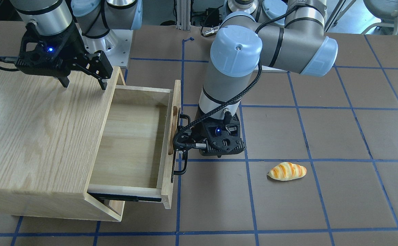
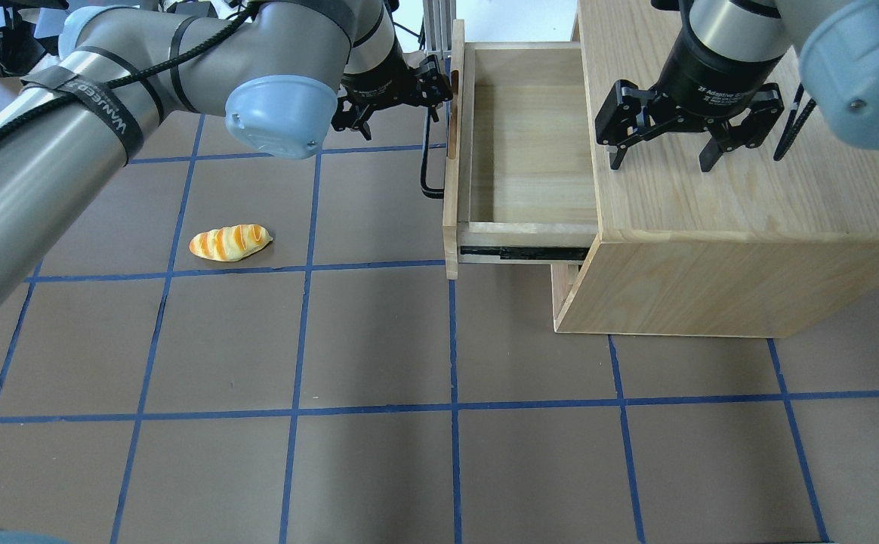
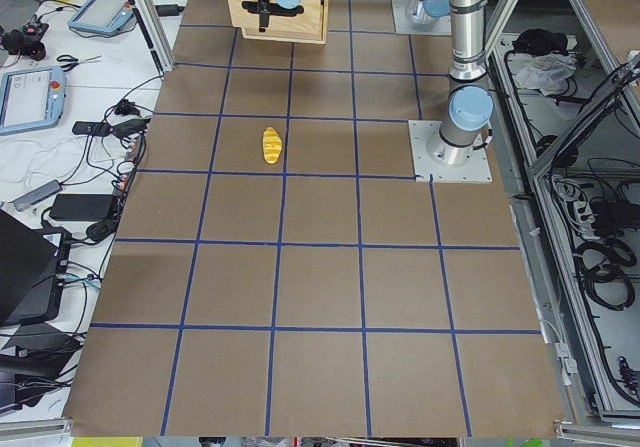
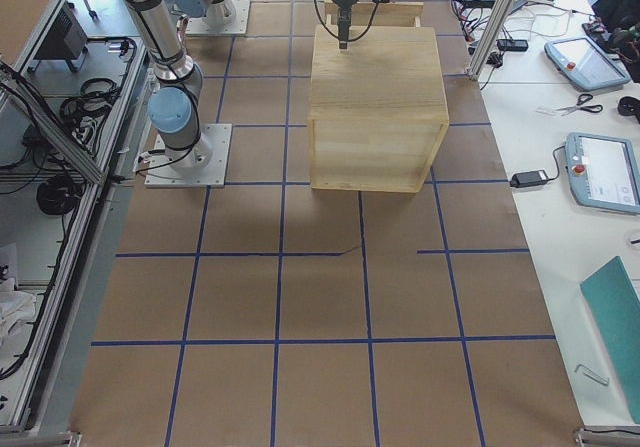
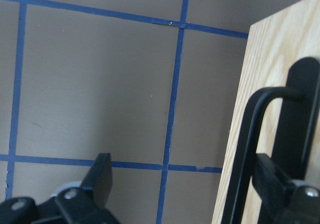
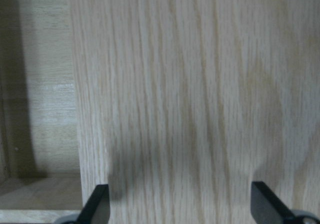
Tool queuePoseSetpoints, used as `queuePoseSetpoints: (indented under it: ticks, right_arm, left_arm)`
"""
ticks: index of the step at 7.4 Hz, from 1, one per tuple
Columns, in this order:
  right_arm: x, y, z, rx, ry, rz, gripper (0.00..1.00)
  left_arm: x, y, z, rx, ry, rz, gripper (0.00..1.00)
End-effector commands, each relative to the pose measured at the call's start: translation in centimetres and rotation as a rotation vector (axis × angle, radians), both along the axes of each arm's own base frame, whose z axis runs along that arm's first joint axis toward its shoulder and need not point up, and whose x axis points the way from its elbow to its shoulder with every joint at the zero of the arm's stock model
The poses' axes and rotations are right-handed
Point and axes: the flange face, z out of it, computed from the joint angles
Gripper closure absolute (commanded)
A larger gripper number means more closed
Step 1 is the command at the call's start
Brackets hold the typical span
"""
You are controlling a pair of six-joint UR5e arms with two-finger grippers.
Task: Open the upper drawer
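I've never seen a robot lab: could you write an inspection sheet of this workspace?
Surface: brown table, blue tape grid.
Job's things: upper drawer pulled out of the cabinet, empty; black handle on its front.
Clutter: toy bread loaf on the table.
Grippers: left gripper open, one finger behind the handle; right gripper open above the cabinet top.
Cables: black cable along the left arm.
Surroundings: tablets and loose wires beside the table.
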Motion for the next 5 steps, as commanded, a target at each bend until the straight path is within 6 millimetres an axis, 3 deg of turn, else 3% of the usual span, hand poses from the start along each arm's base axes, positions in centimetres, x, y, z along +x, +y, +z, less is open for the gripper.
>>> queuePoseSetpoints:
  ticks: [1,5]
  right_arm:
    - [0.0,0.0,0.0,0.0,0.0,0.0,0.0]
    - [0.0,0.0,0.0,0.0,0.0,0.0,0.0]
  left_arm:
    - [0.6,-0.1,0.2,0.002,-0.002,0.007,0.0]
    - [1.9,-0.3,0.3,0.008,-0.032,0.013,0.0]
